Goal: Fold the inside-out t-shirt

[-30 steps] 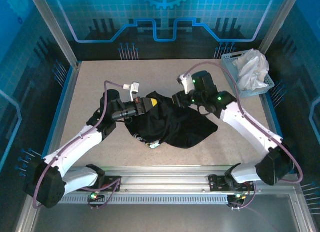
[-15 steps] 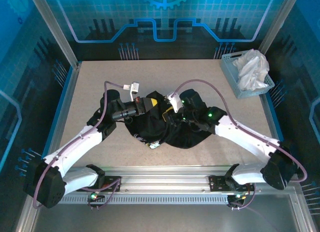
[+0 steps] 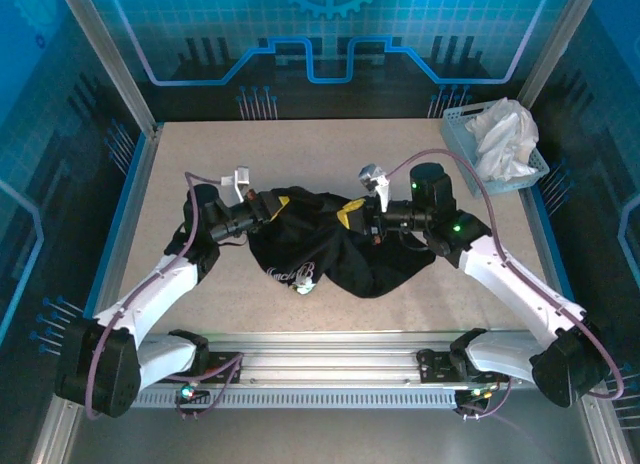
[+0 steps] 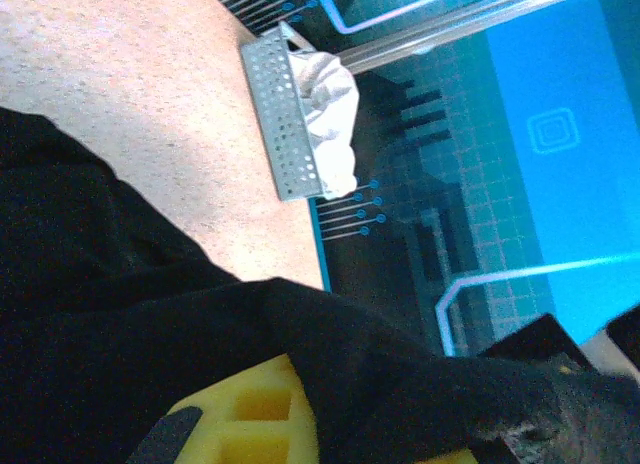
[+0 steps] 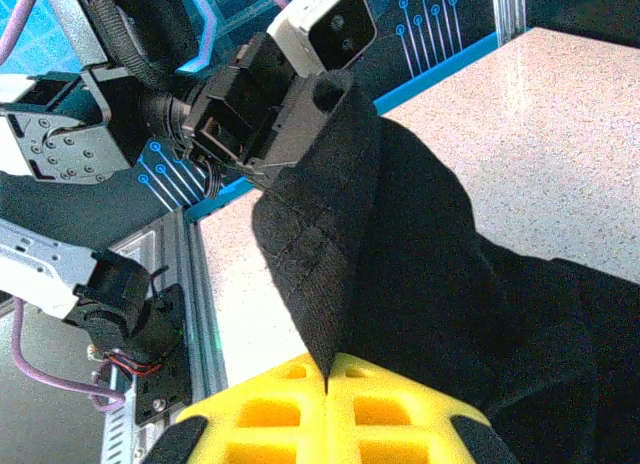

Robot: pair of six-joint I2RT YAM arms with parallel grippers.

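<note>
The inside-out t-shirt [image 3: 345,259] is a black bundle in the middle of the table, with a small white print [image 3: 301,276] showing at its near left. The shirt's upper edge is stretched between both grippers. My left gripper [image 3: 268,206] is shut on the shirt's left end; in the left wrist view black cloth [image 4: 120,314] drapes over the yellow fingers [image 4: 255,419]. My right gripper [image 3: 352,216] is shut on a stitched hem; its yellow pads [image 5: 290,414] pinch the fabric [image 5: 330,244] at the right gripper [image 5: 327,376].
A pale blue perforated basket [image 3: 468,144] holding a white plastic bag [image 3: 505,134] stands at the back right corner; the same basket [image 4: 283,124] appears in the left wrist view. Bare speckled table [image 3: 200,154] lies behind and to the sides. Metal rails [image 3: 330,349] run along the near edge.
The right gripper dipped onto the shirt, shut on its hem and drew back to the right. The left arm pulled its end leftward, stretching the shirt's edge.
</note>
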